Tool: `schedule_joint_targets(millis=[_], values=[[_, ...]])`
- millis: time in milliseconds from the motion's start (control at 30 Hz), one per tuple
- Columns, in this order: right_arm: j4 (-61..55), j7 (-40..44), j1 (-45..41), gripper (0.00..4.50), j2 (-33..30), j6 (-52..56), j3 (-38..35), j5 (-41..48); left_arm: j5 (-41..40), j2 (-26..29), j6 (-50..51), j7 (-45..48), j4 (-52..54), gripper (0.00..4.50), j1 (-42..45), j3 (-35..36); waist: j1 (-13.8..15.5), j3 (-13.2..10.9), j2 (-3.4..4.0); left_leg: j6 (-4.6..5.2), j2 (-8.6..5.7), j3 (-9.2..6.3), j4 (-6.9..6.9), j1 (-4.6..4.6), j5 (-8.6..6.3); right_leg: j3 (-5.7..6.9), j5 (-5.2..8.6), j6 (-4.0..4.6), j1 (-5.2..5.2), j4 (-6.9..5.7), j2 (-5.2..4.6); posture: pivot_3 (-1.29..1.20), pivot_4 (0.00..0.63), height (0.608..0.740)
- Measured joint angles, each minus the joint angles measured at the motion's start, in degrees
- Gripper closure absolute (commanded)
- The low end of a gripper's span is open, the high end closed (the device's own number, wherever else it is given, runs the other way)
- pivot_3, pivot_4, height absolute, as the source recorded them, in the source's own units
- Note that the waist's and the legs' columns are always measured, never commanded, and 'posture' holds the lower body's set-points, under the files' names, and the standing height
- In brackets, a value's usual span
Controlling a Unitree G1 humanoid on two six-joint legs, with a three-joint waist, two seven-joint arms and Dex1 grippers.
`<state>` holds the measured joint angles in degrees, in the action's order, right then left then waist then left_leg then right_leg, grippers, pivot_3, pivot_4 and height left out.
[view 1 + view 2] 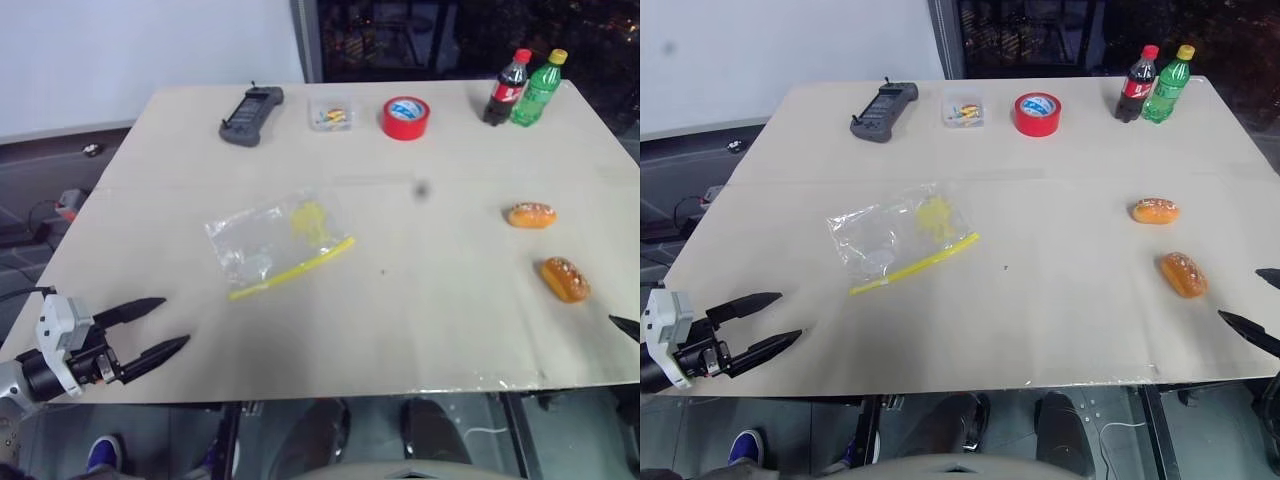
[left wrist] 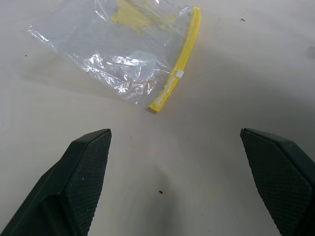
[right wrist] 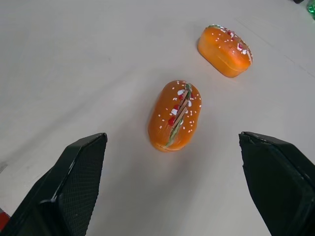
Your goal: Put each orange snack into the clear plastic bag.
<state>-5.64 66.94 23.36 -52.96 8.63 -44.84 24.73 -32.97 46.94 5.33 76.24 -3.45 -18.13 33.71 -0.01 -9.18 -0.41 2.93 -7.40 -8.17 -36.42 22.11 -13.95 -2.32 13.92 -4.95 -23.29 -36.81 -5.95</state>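
Well, bag [image 1: 277,243] seal diagonal, near-left to far-right.

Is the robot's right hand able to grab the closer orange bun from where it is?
Probably yes. The open right gripper faces the nearer orange snack across bare table, with nothing between them.
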Motion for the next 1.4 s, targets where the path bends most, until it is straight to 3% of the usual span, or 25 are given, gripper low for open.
schedule_joint_targets(millis=[467, 567, 700, 733, 867, 1233, 1400], values=[[-5.66, -2.88, -4.13, 0.09, 1.92, 3.58, 3.40, 2.32, -3.94, -2.31, 9.41, -7.19, 5.88, 0.02, 3.50, -0.63, 0.17, 0.00, 0.00, 0.00, 0.00, 0.00, -0.01, -0.02, -0.01, 0.00, -0.03, -0.04, 0.01, -0.01, 0.01, 0.00, 0.150, 0.740], [-11.88, -5.52, -8.30, 0.09, 3.42, 5.31, 8.83, 4.24, -7.25, -2.90, 16.20, -12.71, 7.23, 0.02, 6.64, -0.47, 0.13, 0.00, 0.00, -0.02, 0.04, -0.01, -0.04, -0.06, 0.00, 0.01, -0.03, -0.05, 0.01, -0.07, 0.05, 0.00, 0.150, 0.740], [-19.06, -7.64, -17.03, 0.09, 4.46, 7.68, 19.64, 6.48, -10.52, 0.58, 29.60, -17.71, 6.40, 0.02, 9.68, -1.22, -0.21, -0.02, -0.05, 0.11, 0.04, -0.02, -0.05, -0.05, 0.07, 0.03, -0.03, -0.05, -0.01, -0.09, 0.10, 0.00, 0.150, 0.740], [-20.64, -8.36, -20.71, 0.09, 5.50, 8.74, 23.60, 7.32, -12.71, 2.81, 37.05, -19.18, 3.72, 0.02, 13.02, -2.28, -0.20, -0.02, -0.06, 0.11, 0.04, -0.05, -0.06, -0.05, 0.07, 0.08, -0.03, -0.05, 0.00, -0.09, 0.13, 0.00, 0.150, 0.740], [-25.06, -8.80, -25.66, 0.09, 6.42, 9.90, 30.94, 8.35, -15.77, 6.14, 50.79, -20.30, -4.38, 0.02, 21.17, -4.89, 0.24, -0.03, -0.08, -0.05, -0.05, -0.08, -0.08, 0.08, 0.18, 0.10, -0.05, -0.04, -0.16, -0.15, 0.33, 0.00, 0.150, 0.740], [-27.41, -6.19, -24.67, 0.09, 6.51, 8.59, 32.70, 10.24, -6.32, 6.83, 45.25, -6.17, -24.13, 0.02, 36.15, -19.65, 0.49, 0.00, -0.10, -0.07, -0.04, -0.05, -0.12, 0.41, 0.16, 0.03, -0.06, -0.02, -0.48, -0.14, 0.10, 0.00, 0.150, 0.740], [-27.41, -6.27, -27.90, 0.09, 9.30, 7.60, 34.96, 11.37, -2.02, 4.15, 42.08, -0.10, -32.22, 0.02, 44.11, -24.56, 0.83, 0.04, -0.10, -0.08, -0.04, -0.09, -0.34, 0.42, 0.17, 0.12, -0.06, -0.02, -0.46, -0.33, 0.12, 0.00, 0.150, 0.740]])
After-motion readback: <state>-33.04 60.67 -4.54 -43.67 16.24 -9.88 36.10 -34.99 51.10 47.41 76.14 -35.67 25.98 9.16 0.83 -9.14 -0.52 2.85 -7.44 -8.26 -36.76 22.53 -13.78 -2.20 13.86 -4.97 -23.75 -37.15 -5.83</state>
